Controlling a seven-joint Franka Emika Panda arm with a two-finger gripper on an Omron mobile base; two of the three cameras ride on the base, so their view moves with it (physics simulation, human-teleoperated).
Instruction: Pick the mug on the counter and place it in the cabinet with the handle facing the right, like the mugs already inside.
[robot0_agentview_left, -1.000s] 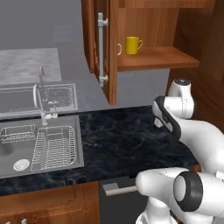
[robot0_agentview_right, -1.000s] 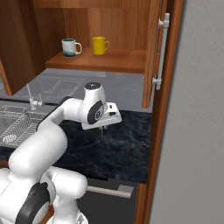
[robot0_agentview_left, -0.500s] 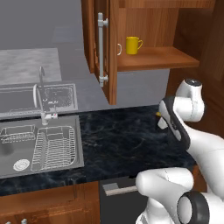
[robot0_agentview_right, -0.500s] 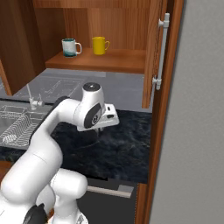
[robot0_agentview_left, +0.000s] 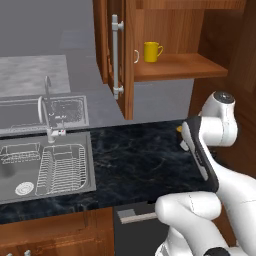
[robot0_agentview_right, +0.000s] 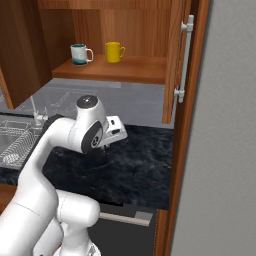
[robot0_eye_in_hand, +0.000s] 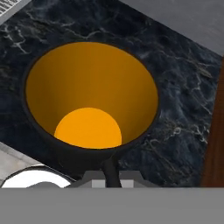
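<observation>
The mug (robot0_eye_in_hand: 89, 96) is seen from above in the hand view, black outside and orange inside, over the black counter (robot0_eye_in_hand: 183, 100). My gripper (robot0_eye_in_hand: 109, 168) is shut on its handle, which stands dark between the two fingers. In the left base view a sliver of the mug (robot0_agentview_left: 179, 129) peeks out behind my forearm. In the right base view my hand hangs low over the counter (robot0_agentview_right: 135, 165), below the open cabinet (robot0_agentview_right: 125, 67). On the cabinet's shelf stand the mugs: a yellow one (robot0_agentview_right: 114, 51) and a white one (robot0_agentview_right: 79, 54).
The cabinet doors stand open, one with a silver bar pull (robot0_agentview_left: 116, 55), the other (robot0_agentview_right: 186, 55) close to the right of my hand. A steel sink (robot0_agentview_left: 45, 160) with a faucet (robot0_agentview_left: 47, 112) lies to the left. A grey wall (robot0_agentview_right: 225, 150) bounds the right.
The arm's elbow has swung to the right. The hand has stayed almost in place over the counter, drifting slightly left. The gripper has stayed shut.
</observation>
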